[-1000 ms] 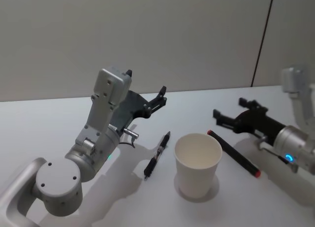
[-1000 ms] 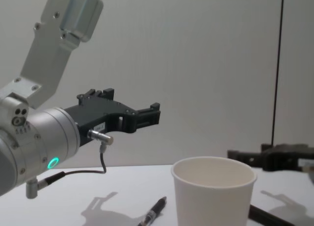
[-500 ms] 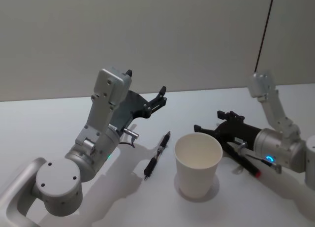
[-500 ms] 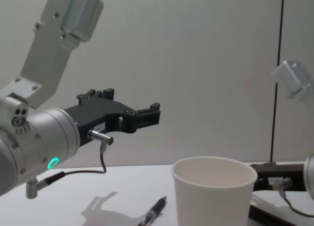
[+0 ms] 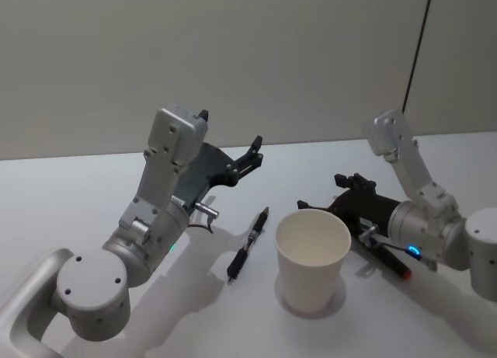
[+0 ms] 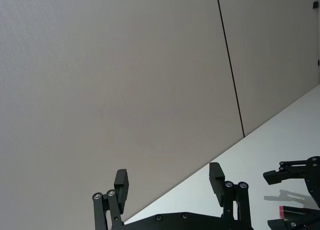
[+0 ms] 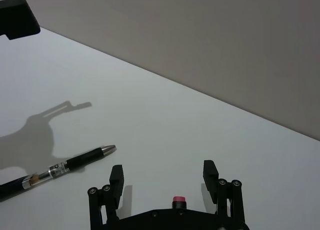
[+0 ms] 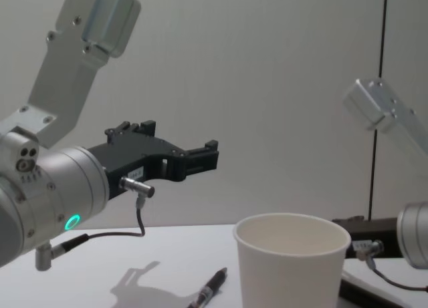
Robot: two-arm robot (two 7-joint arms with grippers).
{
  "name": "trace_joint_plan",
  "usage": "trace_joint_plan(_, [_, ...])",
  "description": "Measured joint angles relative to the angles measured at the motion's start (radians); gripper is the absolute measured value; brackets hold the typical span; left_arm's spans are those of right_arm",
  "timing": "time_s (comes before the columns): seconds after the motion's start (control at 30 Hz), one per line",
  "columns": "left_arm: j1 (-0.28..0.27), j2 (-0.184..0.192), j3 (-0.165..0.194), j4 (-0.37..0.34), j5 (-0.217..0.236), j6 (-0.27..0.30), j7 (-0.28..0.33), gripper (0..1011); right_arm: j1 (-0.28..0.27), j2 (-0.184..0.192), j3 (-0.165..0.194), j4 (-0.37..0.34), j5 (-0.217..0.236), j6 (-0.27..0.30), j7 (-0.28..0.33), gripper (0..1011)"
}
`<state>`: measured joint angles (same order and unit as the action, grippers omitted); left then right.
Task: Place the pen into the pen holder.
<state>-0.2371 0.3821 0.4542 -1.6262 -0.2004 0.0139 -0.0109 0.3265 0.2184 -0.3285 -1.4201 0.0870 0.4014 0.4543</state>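
**Head view, twelve o'clock taken as away from the robot.** The white table [image 5: 70, 187] carries all items.

- **Left gripper** [image 5: 250, 154]: it hangs raised at ten o'clock of the pen holder, jaws spread wide and empty. We judge it idle and out of the way.
- **Right gripper** [image 5: 322, 193]: it lies low at two o'clock of the pen holder, jaws wide, holding nothing. Both fingers sit over open table, clear of the rim.
- **Pen holder** [image 5: 312, 257]: it stands upright and empty near the table's front.
- **Red-ended marker** [image 5: 392, 265]: it lies at three o'clock of the pen holder, partly under the right gripper. In the right wrist view, a red end shows near the palm.
- **Black pen** [image 5: 247, 246]: it lies flat at nine o'clock of the pen holder, well apart from the right gripper.

**Hazards, as we judge them:**
- A sideways sweep of the right gripper could knock over the light paper pen holder.
- A grip near one end could let the marker swing.
- A long marker leaning on the rim could tip the pen holder.
- Either item may be the pen meant. Open table lies between the right gripper and the black pen.
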Motion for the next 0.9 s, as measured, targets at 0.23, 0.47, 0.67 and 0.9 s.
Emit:
trace_joint_plan(0.23, [0.0, 0.0, 0.0, 0.0, 0.0, 0.0, 0.0, 1004, -0.02, 0.002, -0.009, -0.046, -0.009, 0.043, -0.039, 1001])
trace_joint_plan(0.47, [0.0, 0.0, 0.0, 0.0, 0.0, 0.0, 0.0, 1004, -0.044, 0.008, -0.012, -0.089, 0.0, 0.089, -0.081, 1001])
trace_joint_plan(0.67, [0.0, 0.0, 0.0, 0.0, 0.0, 0.0, 0.0, 1004, -0.061, 0.014, -0.009, -0.109, 0.016, 0.114, -0.108, 1001])
trace_joint_plan(0.9, [0.0, 0.0, 0.0, 0.0, 0.0, 0.0, 0.0, 1004, -0.074, 0.022, -0.003, -0.119, 0.031, 0.133, -0.127, 1001])
